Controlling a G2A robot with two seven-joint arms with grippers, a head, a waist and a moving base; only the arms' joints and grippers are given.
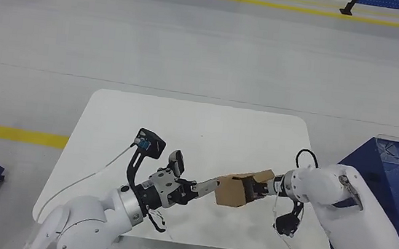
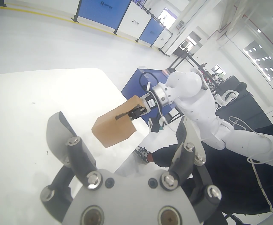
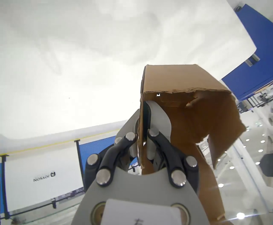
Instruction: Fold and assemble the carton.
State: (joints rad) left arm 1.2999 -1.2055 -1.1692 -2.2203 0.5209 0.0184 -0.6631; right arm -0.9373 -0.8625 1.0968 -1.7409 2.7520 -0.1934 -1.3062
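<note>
Over the near right part of the white table, the brown carton is held clear of the surface, between the two grippers.

Right gripper: jaws pinching one side wall of the carton at its open end, with one finger inside the box and the other outside. The open end faces the right wrist. Its edge is ragged, and a loose flap hangs out at one side.

Left gripper: jaws spread wide, nothing between them. Closed faces of the carton are turned toward it. In the top view its fingertips lie just beside the carton's left face; contact cannot be confirmed. In the left wrist view the carton sits tilted, one corner pointing down.

Blue cabinet: stands to the right of the table.
</note>
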